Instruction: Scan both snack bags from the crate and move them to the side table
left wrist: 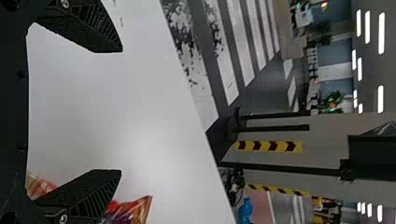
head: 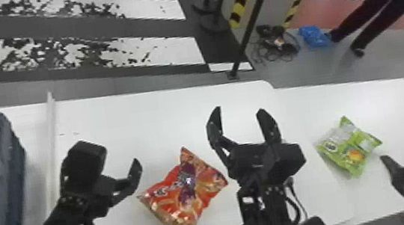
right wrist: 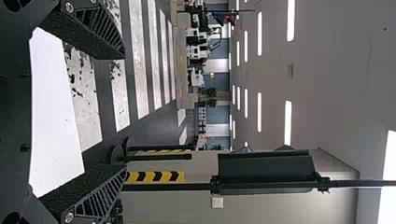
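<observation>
Head view: red bag (head: 187,187) and green bag (head: 349,148) lie outside the crate (head: 10,159), left pincer (head: 124,180) and right pincer (head: 239,110) wide.

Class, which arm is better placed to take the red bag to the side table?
Probably the right. Its open claw is between the red bag and the side table, where the green bag lies. The left claw, also open, is on the red bag's other side, farther from that table.

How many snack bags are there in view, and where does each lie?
2. A shiny red-orange bag lies left of the black right gripper; a green bag lies farther right, on the white side table. Others may be hidden in the dark plastic crate.
</observation>
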